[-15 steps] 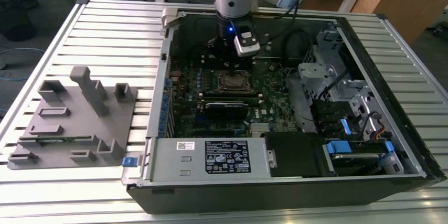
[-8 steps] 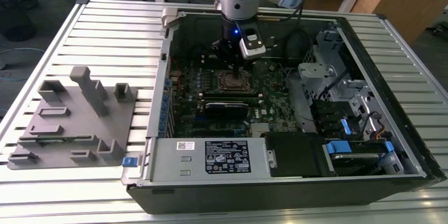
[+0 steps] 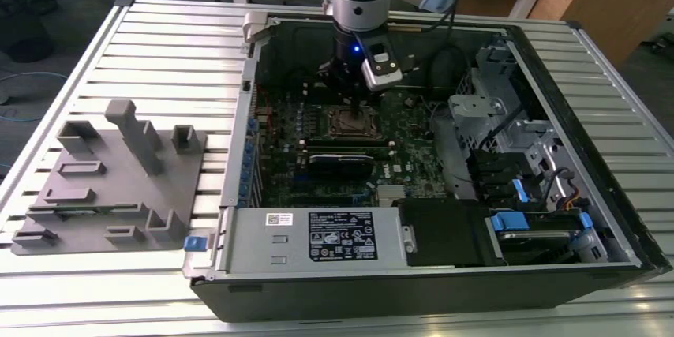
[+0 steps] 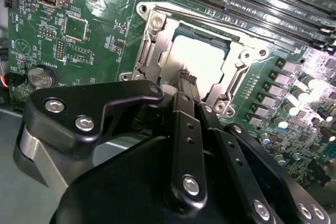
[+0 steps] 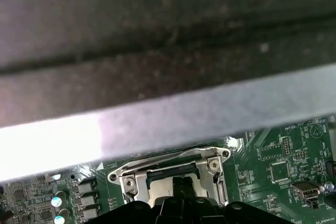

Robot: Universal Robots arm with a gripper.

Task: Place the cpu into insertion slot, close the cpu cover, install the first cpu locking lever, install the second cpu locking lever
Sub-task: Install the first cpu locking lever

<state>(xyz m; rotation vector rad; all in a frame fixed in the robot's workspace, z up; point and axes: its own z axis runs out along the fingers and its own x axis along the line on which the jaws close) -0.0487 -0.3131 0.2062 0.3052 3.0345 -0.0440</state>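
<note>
Gripper [image 4: 185, 80] sits right over the insertion slot [image 4: 202, 59]; we see its fingers [image 4: 190, 95] close together, tips at the slot's near edge. They pinch nothing. One cpu [image 4: 202, 61] lies in the slot, pale top lit up. Cpu cover [image 4: 152, 51] frames it; can't tell if fully down. In exterior view, arm [image 3: 358, 5] drops into the open pc case [image 3: 443, 274]. Grey fixture tray [image 3: 110, 179] well apart, on exterior view's left.
</note>
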